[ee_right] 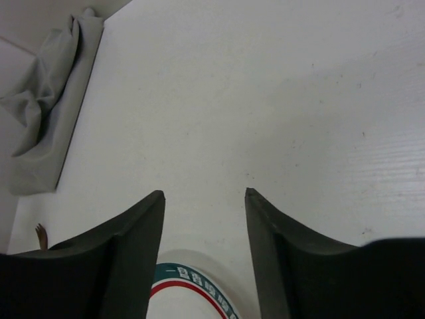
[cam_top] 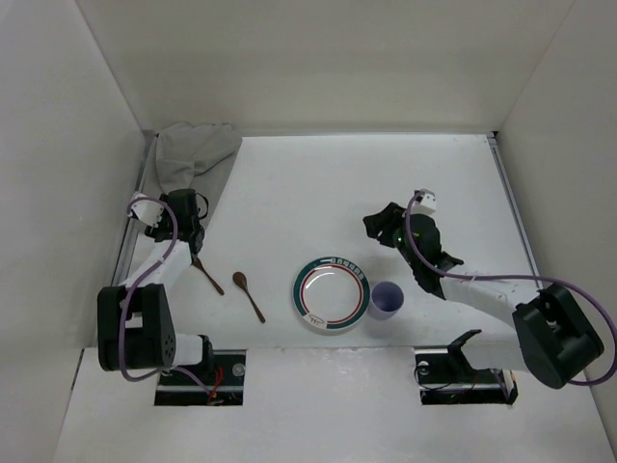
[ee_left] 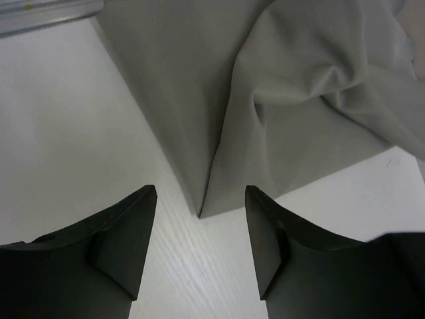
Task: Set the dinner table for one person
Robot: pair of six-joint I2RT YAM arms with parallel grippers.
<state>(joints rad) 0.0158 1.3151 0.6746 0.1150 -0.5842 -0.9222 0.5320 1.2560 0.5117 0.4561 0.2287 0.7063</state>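
We note desk [cam_top: 299,183]: plain white, flat, spreading all round plate [cam_top: 332,294]. Purple cup [cam_top: 387,300] just right of plate. Wooden spoon [cam_top: 248,295] left of plate, second wooden utensil [cam_top: 210,280] further left. Crumpled grey cloth [cam_top: 193,154] far-left of plate. Left pincer [ee_left: 199,199] part open, empty, at cloth corner. Right pincer [ee_right: 204,194] open, empty, beyond plate's far rim.

We see a crumpled grey cloth placemat [cam_top: 193,154] in the far left corner. Nearer lie a brown wooden spoon [cam_top: 248,294] and, left of it, a second brown utensil [cam_top: 209,277], the two apart. Right of the spoon is a white plate [cam_top: 332,294] with green and red rings, and a purple cup [cam_top: 387,300] stands just beside it.
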